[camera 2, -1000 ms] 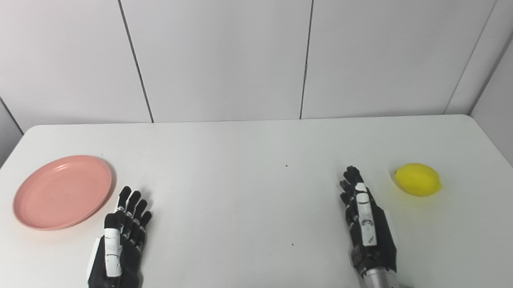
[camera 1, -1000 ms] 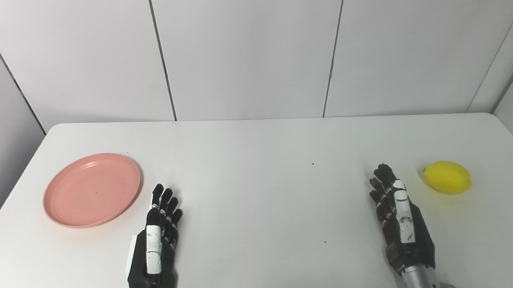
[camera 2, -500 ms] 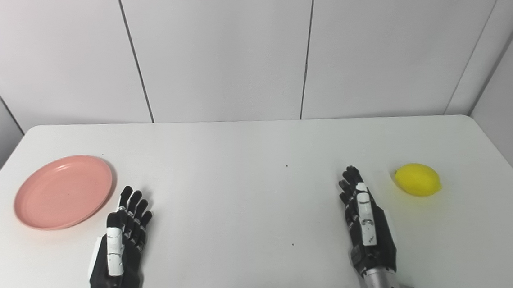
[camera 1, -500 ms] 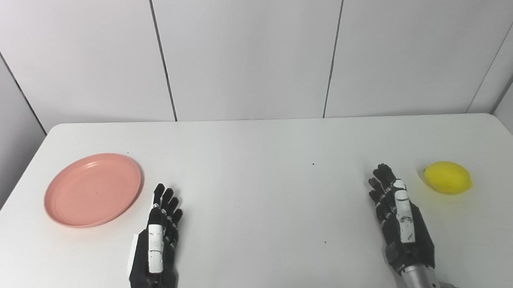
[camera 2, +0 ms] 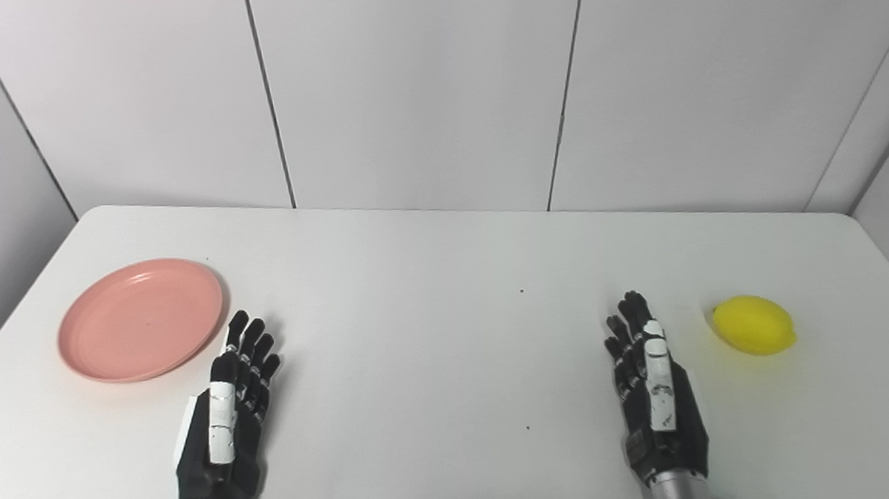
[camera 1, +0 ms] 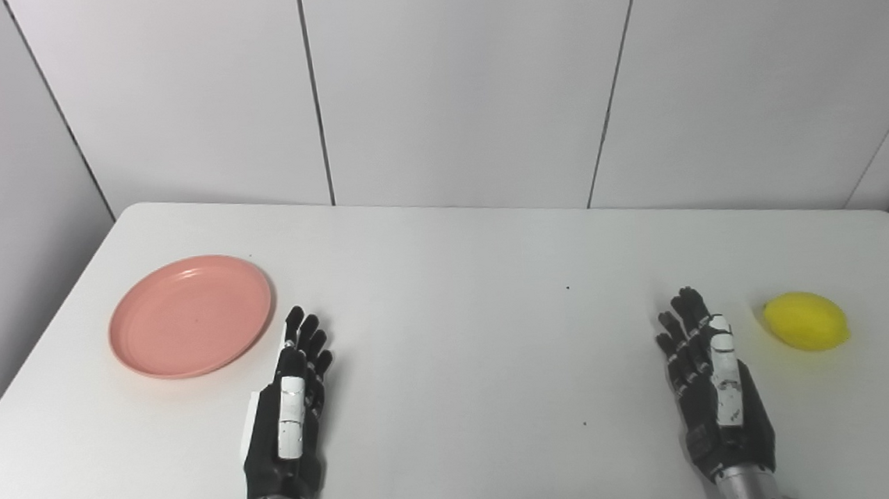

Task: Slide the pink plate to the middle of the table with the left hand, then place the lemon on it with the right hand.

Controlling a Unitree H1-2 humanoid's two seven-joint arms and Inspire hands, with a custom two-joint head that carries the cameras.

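Round pink plate [camera 1: 190, 316] lies flat and empty at the table's left side; yellow lemon [camera 1: 805, 321] rests on its side far right, well apart.

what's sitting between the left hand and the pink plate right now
Nothing: in the left eye view only bare white table separates the left hand from the pink plate.

plate [camera 1: 190, 316] far left on table [camera 1: 462, 279], lemon [camera 1: 806, 321] far right

Left robot hand [camera 1: 288, 421], lower left of frame: fingers extended upward, spread slightly, holding nothing. Right robot hand [camera 1: 716, 391], lower right: same flat, empty pose, wrist at bottom edge.
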